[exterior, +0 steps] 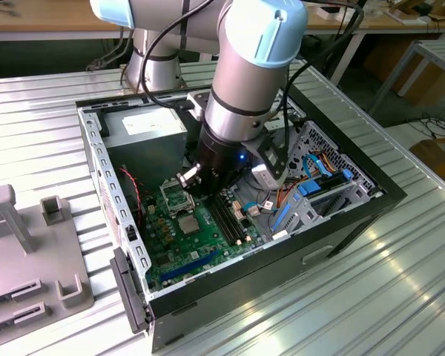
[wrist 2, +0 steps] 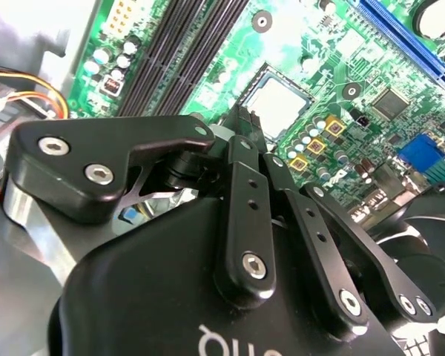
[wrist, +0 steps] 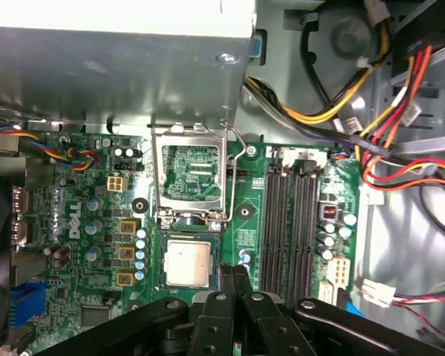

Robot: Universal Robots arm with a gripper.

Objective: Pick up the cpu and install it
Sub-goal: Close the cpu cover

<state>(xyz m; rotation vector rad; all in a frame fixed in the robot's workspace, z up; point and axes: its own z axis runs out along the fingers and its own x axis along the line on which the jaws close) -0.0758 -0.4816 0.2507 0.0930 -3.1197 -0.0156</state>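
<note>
The cpu [wrist: 188, 264] is a silver-grey square lying flat in the socket on the green motherboard; it also shows in the second wrist view [wrist 2: 281, 99] and in the exterior view [exterior: 187, 222]. The socket's metal load plate [wrist: 190, 176] stands flipped open beside it. My gripper [wrist: 233, 273] is shut with nothing between its black fingers [wrist 2: 238, 159]. Its tip hangs just above the board at the cpu's edge, on the side of the memory slots. Whether it touches the chip I cannot tell. In the exterior view my gripper [exterior: 198, 185] is low inside the open case.
The black memory slots [wrist: 289, 219] run alongside the socket. The grey power supply box [wrist: 119, 70] sits beyond the load plate. Bundled cables [wrist: 371, 126] and a drive cage [exterior: 322, 189] fill the case's far side. A grey fixture [exterior: 30, 245] stands at the exterior view's left.
</note>
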